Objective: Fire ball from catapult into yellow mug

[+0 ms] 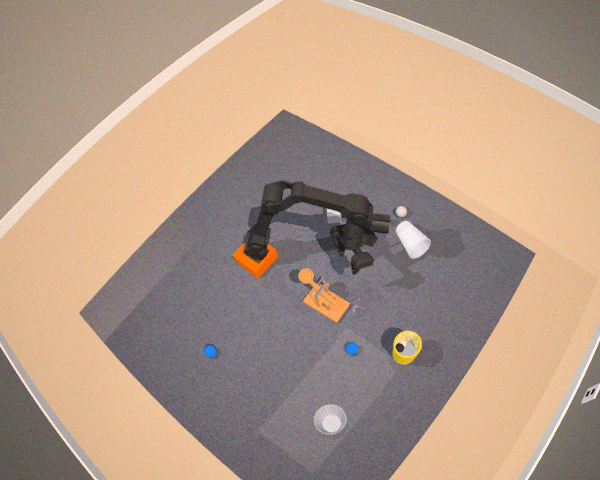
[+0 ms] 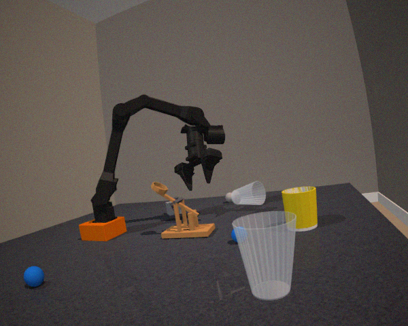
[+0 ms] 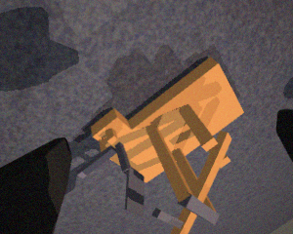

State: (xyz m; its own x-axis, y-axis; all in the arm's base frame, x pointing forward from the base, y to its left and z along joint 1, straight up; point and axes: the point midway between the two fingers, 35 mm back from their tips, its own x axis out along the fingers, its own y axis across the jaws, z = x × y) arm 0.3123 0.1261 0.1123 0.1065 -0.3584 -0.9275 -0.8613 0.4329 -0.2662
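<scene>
Jaws spread wide and holding nothing, the gripper [image 2: 197, 176] hangs above the catapult [image 2: 187, 224], whose arm stands raised with its cup empty, apparently fired, since a dark ball [image 1: 400, 348] lies inside the yellow mug [image 1: 407, 347] beyond the catapult.

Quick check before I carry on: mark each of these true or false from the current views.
1. The gripper is open and holds nothing. True.
2. The catapult has its throwing arm pressed down flat. False: the arm is raised, with its empty cup up high.
3. A dark ball lies inside the yellow mug. True.
4. The yellow mug is tipped on its side. False: it stands upright; the clear cup behind it lies on its side.
5. Two blue balls lie on the dark mat, one apart to the side and one near the mug. True.
</scene>
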